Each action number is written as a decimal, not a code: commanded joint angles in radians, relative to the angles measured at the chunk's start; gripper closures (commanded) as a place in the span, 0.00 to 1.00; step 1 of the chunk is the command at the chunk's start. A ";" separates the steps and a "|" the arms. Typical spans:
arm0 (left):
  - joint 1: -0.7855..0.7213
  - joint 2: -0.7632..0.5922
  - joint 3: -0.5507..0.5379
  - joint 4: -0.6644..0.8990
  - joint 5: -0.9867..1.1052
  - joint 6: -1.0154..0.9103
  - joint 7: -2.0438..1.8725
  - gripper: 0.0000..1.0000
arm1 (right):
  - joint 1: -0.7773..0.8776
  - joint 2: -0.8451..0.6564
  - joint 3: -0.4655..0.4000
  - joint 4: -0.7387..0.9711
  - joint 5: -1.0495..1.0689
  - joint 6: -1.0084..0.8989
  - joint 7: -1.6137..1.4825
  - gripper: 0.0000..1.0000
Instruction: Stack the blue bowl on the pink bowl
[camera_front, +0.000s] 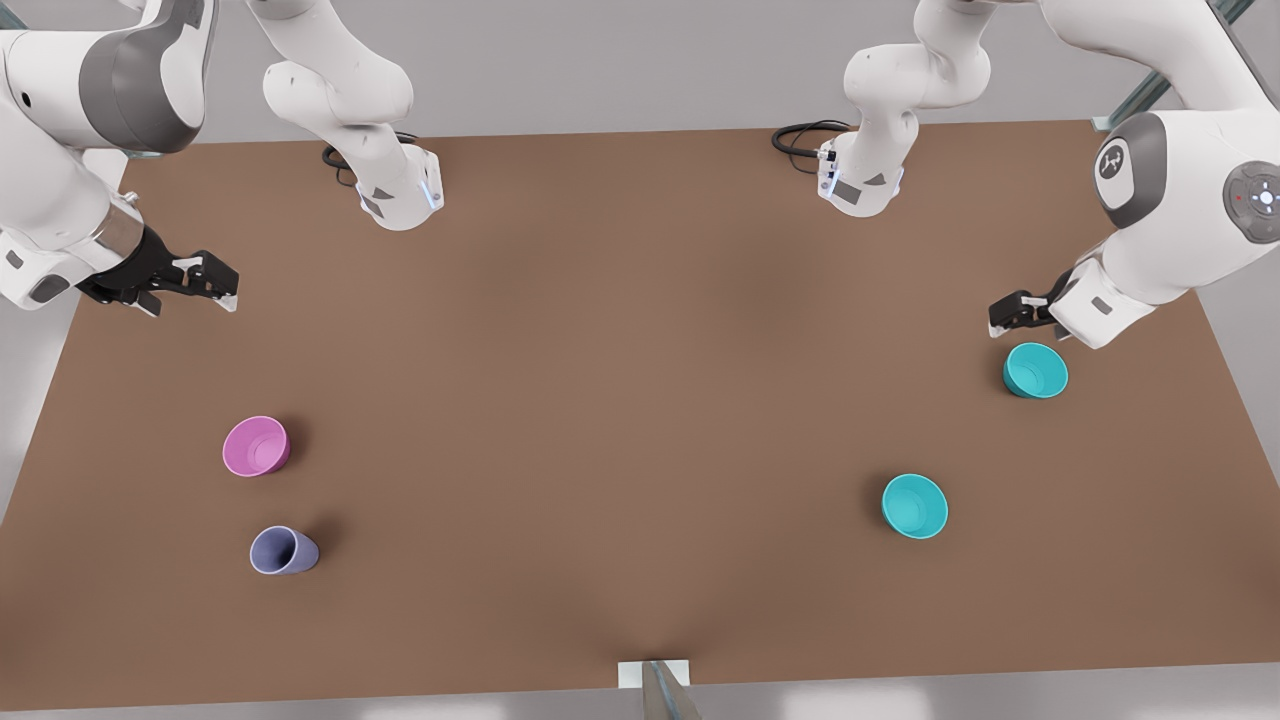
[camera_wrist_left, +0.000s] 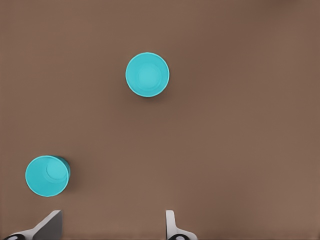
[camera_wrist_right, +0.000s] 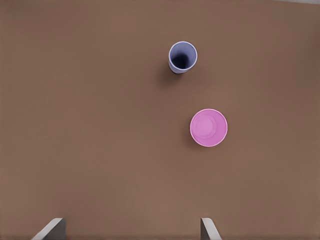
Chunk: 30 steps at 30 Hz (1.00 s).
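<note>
Front view: my left gripper hangs spread wide, empty, just beside one blue bowl; its teal twin sits farther off. My right gripper also spread wide, empty, pink bowl nearer it, lavender cup beyond.

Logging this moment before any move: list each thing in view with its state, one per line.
Pink bowl: upright, empty, on the table.
Blue bowl nearer the left gripper: upright, empty, untouched.
Other blue bowl: upright, empty.
Purple cup: upright, empty, beside the pink bowl.
Left gripper: open, holding nothing.
Right gripper: open, holding nothing.
</note>
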<state>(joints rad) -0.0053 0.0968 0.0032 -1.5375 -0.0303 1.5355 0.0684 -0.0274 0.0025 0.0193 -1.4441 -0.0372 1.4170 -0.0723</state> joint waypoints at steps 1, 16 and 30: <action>0.001 0.000 0.000 0.000 0.001 -0.009 0.011 0.00 | -0.016 -0.001 0.001 -0.001 -0.001 -0.001 -0.011 0.00; 0.007 0.021 0.001 0.014 0.000 -0.069 0.014 0.00 | -0.411 0.560 -0.004 -0.004 0.132 0.482 -0.518 0.00; 0.005 0.027 0.001 0.016 0.001 -0.117 0.011 0.00 | -0.440 0.511 0.002 -0.424 0.212 0.996 -0.590 0.00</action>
<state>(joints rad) -0.0015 0.1251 0.0047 -1.5221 -0.0297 1.4318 0.0782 -0.4677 0.5046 0.0214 -1.8687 0.1667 2.2830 -0.4760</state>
